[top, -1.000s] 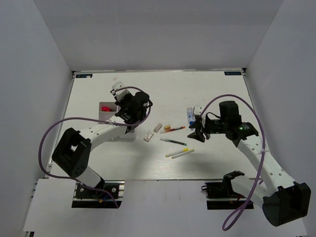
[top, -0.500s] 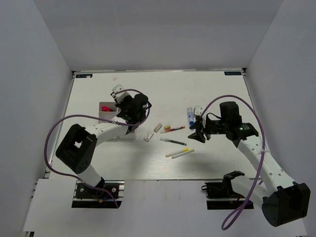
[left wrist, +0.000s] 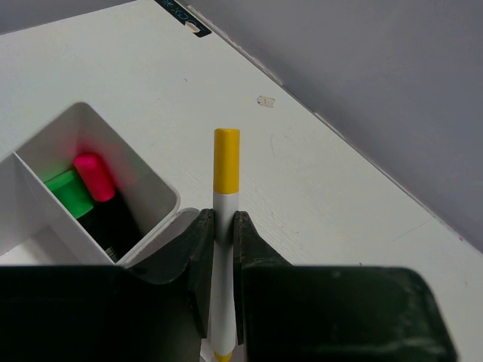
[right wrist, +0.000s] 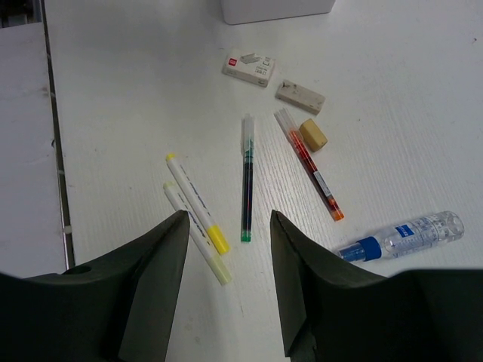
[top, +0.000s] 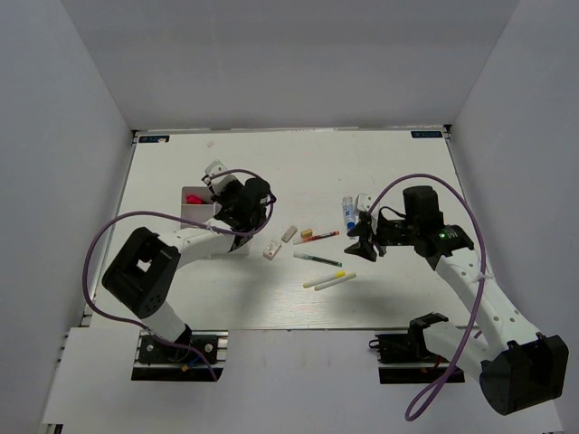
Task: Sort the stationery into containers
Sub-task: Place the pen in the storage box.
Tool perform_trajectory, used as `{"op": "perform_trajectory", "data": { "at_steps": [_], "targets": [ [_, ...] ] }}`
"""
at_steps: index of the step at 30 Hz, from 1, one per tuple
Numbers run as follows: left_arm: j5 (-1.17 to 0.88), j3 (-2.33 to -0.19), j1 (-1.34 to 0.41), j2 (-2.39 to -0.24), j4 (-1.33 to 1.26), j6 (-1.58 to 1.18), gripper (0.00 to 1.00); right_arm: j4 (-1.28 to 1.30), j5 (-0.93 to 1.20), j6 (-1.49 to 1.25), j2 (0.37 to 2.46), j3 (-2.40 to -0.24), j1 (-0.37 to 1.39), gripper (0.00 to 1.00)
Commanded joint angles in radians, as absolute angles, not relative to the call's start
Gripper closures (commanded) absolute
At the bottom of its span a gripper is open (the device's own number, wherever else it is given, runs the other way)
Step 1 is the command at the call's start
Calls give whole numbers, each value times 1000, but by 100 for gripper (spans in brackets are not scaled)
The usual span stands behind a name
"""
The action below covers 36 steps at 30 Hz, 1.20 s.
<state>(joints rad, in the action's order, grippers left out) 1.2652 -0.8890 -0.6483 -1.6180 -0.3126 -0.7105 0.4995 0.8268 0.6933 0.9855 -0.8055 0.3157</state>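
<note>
My left gripper (left wrist: 224,219) is shut on a white pen with a yellow cap (left wrist: 226,162). It holds the pen beside the far corner of the white divided tray (left wrist: 155,185), outside the rim. One tray compartment holds a green-ended (left wrist: 66,190) and a pink-ended highlighter (left wrist: 93,172). In the top view the left gripper (top: 220,185) is at the tray (top: 192,215). My right gripper (right wrist: 226,219) is open and empty, above two yellow-capped pens (right wrist: 196,204), a green pen (right wrist: 247,177), a red pen (right wrist: 309,166) and the blue-labelled tube (right wrist: 400,235).
Three erasers lie left of the pens: a labelled white one (right wrist: 248,66), a grey one (right wrist: 299,96) and a small tan one (right wrist: 313,134). The tray's corner (right wrist: 278,9) shows beyond them. In the top view my right gripper (top: 360,237) hovers right of the loose pens (top: 317,259).
My left gripper with the yellow-capped pen has come down slightly. The right arm has not moved.
</note>
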Motion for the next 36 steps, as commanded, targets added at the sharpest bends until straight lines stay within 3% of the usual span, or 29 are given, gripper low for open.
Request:
{"op": "perform_trajectory", "data": {
  "at_steps": [1,4,13,18,27,31,34,36],
  "targets": [
    [1279,-873,-661,-1601,-337,-707,87,506,854,709,982,-808,311,47],
    [1270,-851,-661,-1592,-357,-716,79,505,856,709,986,-808,310,47],
    [1249,-833,-661,-1572,-348,-736,79,509,861,710,986,-811,307,47],
    [1238,-833,-670,-1563,-339,-755,61,508,864,709,985,-811,310,47],
    [1220,-824,-680,-1532,-319,-764,53,506,857,710,989,-811,308,47],
    [1166,-847,-699,-1485,-252,-753,41,505,847,745,1003,-805,310,45],
    [1024,-879,-699,-1418,-180,-657,35,532,830,862,1052,-790,316,42],
    [854,-890,-699,-1352,-144,-574,24,548,808,970,1097,-785,330,46]
  ]
}}
